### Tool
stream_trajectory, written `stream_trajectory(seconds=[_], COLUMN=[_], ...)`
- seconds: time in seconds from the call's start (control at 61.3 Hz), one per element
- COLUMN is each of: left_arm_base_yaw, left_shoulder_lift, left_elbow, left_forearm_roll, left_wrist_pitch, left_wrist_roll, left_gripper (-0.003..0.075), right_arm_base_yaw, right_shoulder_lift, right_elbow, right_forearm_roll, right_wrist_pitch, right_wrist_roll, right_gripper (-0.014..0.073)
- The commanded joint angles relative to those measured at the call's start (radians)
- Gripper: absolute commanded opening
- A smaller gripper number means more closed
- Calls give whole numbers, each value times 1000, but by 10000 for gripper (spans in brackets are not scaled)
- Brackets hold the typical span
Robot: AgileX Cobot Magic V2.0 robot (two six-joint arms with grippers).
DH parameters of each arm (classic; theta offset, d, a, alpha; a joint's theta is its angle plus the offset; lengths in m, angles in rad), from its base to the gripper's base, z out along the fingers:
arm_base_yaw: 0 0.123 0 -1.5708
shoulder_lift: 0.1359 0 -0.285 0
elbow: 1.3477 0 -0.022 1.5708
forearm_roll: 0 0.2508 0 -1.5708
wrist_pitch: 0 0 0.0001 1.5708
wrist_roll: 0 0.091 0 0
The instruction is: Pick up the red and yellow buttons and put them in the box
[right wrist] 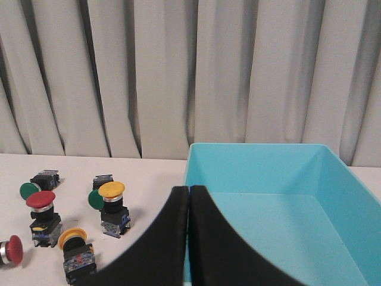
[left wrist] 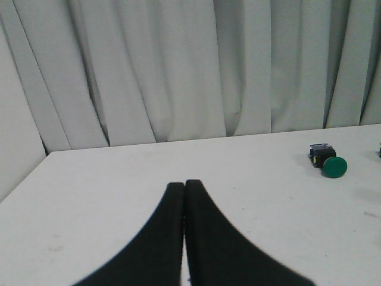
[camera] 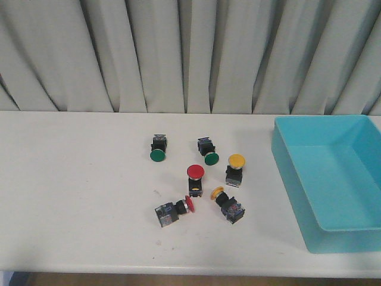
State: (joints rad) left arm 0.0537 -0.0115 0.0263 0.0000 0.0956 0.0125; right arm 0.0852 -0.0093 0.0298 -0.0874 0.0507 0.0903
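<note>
On the white table stand an upright red button (camera: 195, 179) (right wrist: 43, 215) and an upright yellow button (camera: 236, 168) (right wrist: 113, 207). A second red button (camera: 174, 210) (right wrist: 9, 250) lies on its side, and a second yellow button (camera: 227, 203) (right wrist: 77, 250) lies tilted beside it. The turquoise box (camera: 326, 179) (right wrist: 274, 202) is empty at the right. Neither arm shows in the front view. My left gripper (left wrist: 184, 182) is shut and empty, far left of the buttons. My right gripper (right wrist: 189, 189) is shut and empty, held back in front of the box, above table height.
Two green-capped switches (camera: 157, 149) (camera: 208, 152) lie behind the red and yellow ones; one green switch (left wrist: 327, 161) shows in the left wrist view. A pleated grey curtain (camera: 190, 53) hangs behind the table. The table's front edge (camera: 178, 271) runs close below the buttons.
</note>
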Motion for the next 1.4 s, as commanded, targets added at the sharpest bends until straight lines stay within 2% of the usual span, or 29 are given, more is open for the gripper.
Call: stream_trajectory(seconds=[0.0, 0.179, 0.294, 0.408, 0.489, 0.554, 0.62, 0.652, 0.718, 0.783, 0.864, 0.946, 1.044, 1.093, 1.109, 1.207, 1.386], left_arm_base_yaw=[-4, -4, -4, -4, -4, -4, -4, -4, -4, -4, -4, -4, -4, -4, -4, -22, -129], left_shoulder_lift=[-14, -14, -14, -14, -14, -11, 17, 50, 157, 300, 493, 653, 784, 836, 901, 960, 1060], left_elbow=[49, 49, 49, 40, 39, 22, -43, -98, -255, -412, -595, -726, -809, -831, -842, -845, -926], left_forearm_roll=[-5, 33, 114, 124, 124, 126, 128, 136, 164, 194, 204, 203, 204, 205, 205, 204, 250], left_wrist_pitch=[-71, -82, -179, -282, -415, -559, -592, -573, -462, -334, -187, -85, -77, -116, -193, -220, -124], left_wrist_roll=[-2, 23, 70, 32, -60, -152, -209, -224, -243, -279, -337, -412, -431, -428, -428, -431, -381], left_gripper=[-6, -6, -6, -6, -6, -6, -6, -6, -6, -6, -6, -6, -6, -6, -6, -6, 14], right_arm_base_yaw=[-2, -2, -2, -2, -2, -2, -2, -2, -2, -2, -2, -1, 5, 17, 27, 27, 27], right_shoulder_lift=[-11, -11, -11, -11, -11, -7, 25, 59, 161, 306, 493, 652, 772, 809, 847, 890, 930], right_elbow=[6, 6, 6, 6, 1, -29, -115, -183, -347, -540, -740, -874, -940, -939, -938, -938, -938], right_forearm_roll=[-6, -6, -6, 7, 18, 18, 45, 69, 101, 98, 98, 98, 99, 99, 100, 124, 112], right_wrist_pitch=[-74, -74, -75, -131, -310, -564, -718, -731, -660, -496, -275, -125, -101, -130, -179, -139, -3], right_wrist_roll=[-7, -7, -7, 1, 2, 2, -9, -29, -113, -201, -221, -220, -220, -220, -218, -213, -226], right_gripper=[-8, -8, -8, -8, -8, -8, -8, -8, -8, -8, -8, -8, -8, -8, -8, -6, 35])
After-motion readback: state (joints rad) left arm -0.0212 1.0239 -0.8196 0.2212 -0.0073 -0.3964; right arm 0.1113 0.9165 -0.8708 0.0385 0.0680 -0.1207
